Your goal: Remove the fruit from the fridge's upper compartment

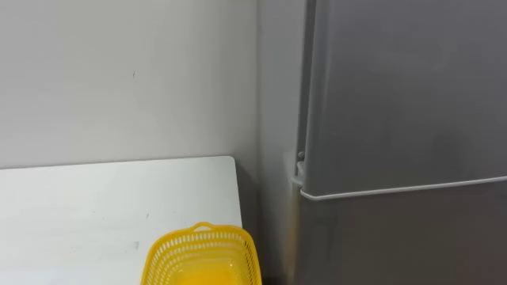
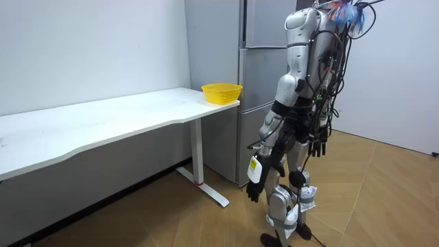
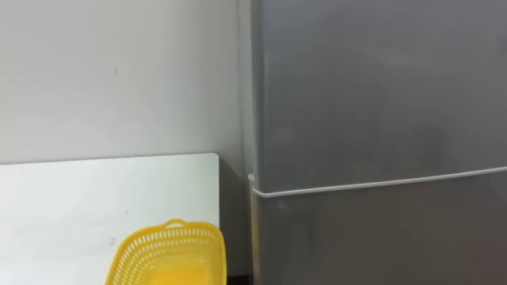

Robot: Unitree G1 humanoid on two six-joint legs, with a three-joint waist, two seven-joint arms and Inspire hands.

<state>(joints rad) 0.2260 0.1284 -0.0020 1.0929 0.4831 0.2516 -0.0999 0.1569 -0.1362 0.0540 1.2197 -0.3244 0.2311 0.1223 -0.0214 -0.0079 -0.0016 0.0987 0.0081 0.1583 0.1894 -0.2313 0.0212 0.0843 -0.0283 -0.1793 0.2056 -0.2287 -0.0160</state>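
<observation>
Two hands hang at sides, fingers relaxed, empty: left hand [image 2: 254, 184], right hand [image 2: 316, 145]. Fridge [image 1: 396, 103] closed; yellow basket [image 1: 202, 253] on counter [image 1: 95, 206] corner beside it.

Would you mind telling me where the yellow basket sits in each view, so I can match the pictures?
Left eye view: basket at the bottom edge, left of centre, on the table's right end.
Right eye view: basket at the bottom edge, further left.
Room view: basket just above centre, on the table end beside the fridge.
Shared landmark: the grey fridge next to the basket's end of the table.
</observation>
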